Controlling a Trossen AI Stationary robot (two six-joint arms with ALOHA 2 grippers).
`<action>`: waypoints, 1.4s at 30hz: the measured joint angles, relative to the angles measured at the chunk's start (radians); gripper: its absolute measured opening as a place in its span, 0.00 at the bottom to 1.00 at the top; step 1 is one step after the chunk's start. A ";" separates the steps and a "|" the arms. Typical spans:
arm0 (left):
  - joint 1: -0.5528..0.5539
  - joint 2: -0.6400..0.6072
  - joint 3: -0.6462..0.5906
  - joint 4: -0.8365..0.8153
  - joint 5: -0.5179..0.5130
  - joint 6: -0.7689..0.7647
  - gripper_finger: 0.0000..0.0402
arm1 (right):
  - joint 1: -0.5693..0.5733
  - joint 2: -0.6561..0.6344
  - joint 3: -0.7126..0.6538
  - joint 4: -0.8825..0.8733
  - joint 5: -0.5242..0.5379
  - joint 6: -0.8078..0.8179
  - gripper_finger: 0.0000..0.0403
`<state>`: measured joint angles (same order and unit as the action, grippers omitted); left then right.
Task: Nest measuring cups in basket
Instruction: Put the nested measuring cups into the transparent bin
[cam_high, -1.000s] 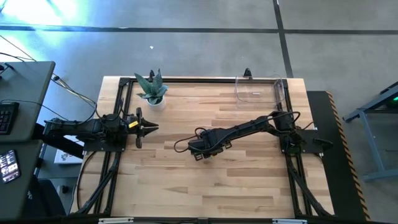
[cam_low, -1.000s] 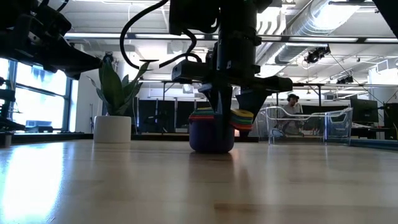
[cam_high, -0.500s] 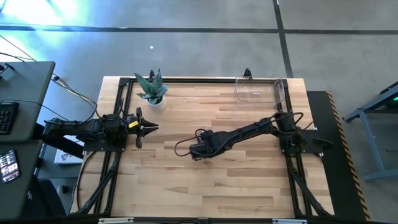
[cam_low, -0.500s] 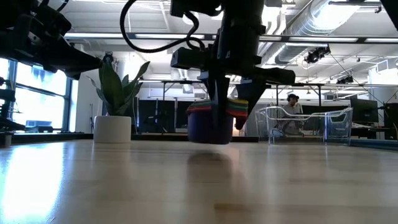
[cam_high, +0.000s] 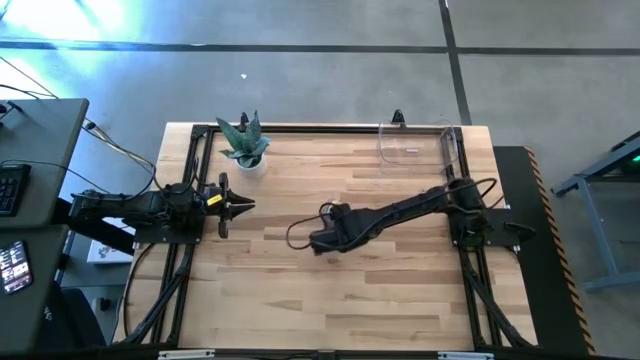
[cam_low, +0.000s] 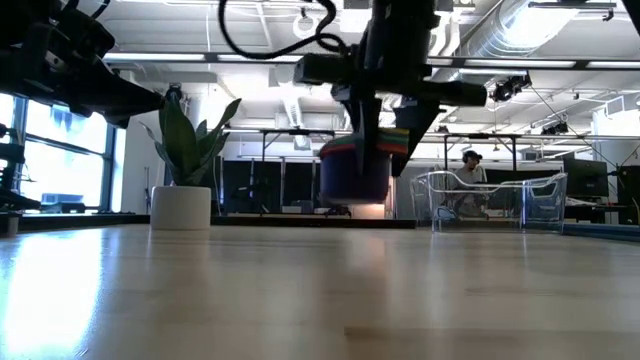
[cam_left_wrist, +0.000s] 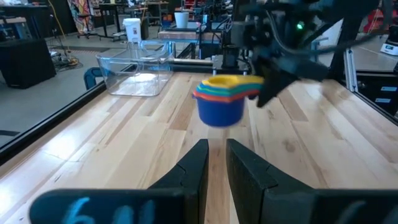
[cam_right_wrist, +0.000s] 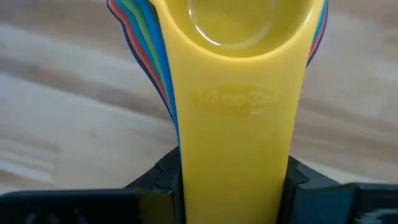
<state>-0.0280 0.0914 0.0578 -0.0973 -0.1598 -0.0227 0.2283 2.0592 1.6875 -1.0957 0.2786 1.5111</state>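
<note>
Overhead, the right gripper (cam_high: 322, 243) sits near the middle of the table (cam_high: 300, 300), at the end of an arm stretched across from the right edge; the cups it carries are hidden beneath it in this view. The basket (cam_high: 418, 147) stands well apart from this gripper, at the table's far right corner. The left gripper (cam_high: 240, 207) waits near the left edge, beside the potted plant (cam_high: 244, 146). At table height, the stack of measuring cups (cam_low: 355, 170) hangs under the right gripper (cam_low: 375, 160), clear of the tabletop, with the basket (cam_low: 495, 200) off to one side at surface level. In the left wrist view, the left gripper (cam_left_wrist: 216, 163) shows its fingers close together with a narrow gap and nothing between them; ahead of it the nested stack (cam_left_wrist: 221, 99), blue outermost and yellow on top, hangs in the air. In the right wrist view, the right gripper (cam_right_wrist: 233, 180) is clamped on the yellow handle (cam_right_wrist: 236, 124) of the stack.
</note>
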 joint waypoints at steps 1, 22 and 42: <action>0.000 0.000 0.000 0.001 0.000 0.000 0.12 | -0.003 -0.011 0.000 -0.016 0.010 0.000 0.30; 0.000 0.000 0.000 0.001 0.000 0.000 0.12 | -0.257 -0.289 0.000 -0.356 0.222 -0.307 0.30; 0.000 0.000 0.000 0.001 0.000 0.000 0.12 | -0.714 -0.844 -0.680 0.120 0.121 -0.875 0.30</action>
<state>-0.0277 0.0914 0.0578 -0.0965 -0.1600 -0.0227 -0.4855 1.2153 1.0071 -0.9752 0.3995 0.6363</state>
